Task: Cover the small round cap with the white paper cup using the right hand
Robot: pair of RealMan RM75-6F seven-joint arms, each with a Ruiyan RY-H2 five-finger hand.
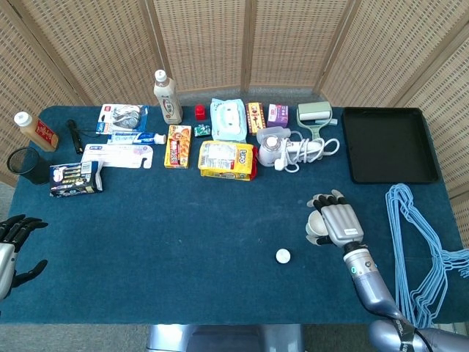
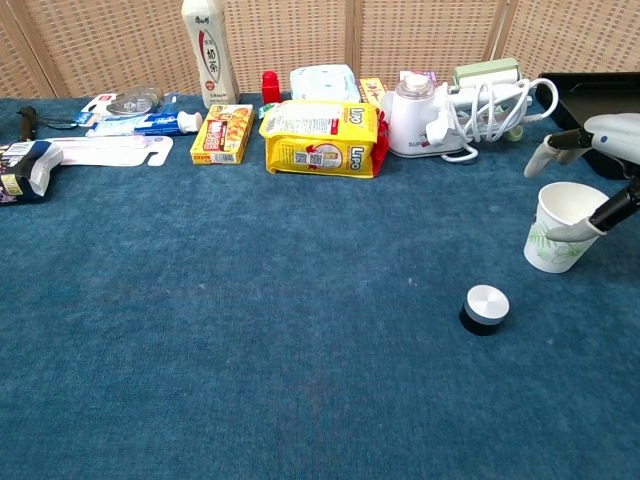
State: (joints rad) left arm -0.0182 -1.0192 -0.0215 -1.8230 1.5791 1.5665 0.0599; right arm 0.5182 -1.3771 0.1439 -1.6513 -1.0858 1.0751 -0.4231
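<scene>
The white paper cup stands upright, mouth up, on the blue tablecloth; in the head view the cup peeks out left of my right hand. The small round cap, silver-topped with a black side, lies a short way to the cup's front left. My right hand hovers over the cup's right side with its fingers spread. Its thumb touches the cup's wall near the rim, and nothing is gripped. My left hand hangs empty at the table's left edge, fingers apart.
A yellow snack packet and a white appliance with a coiled cord lie behind the cap. A black tray sits at the back right, and blue hangers lie to the right of my hand.
</scene>
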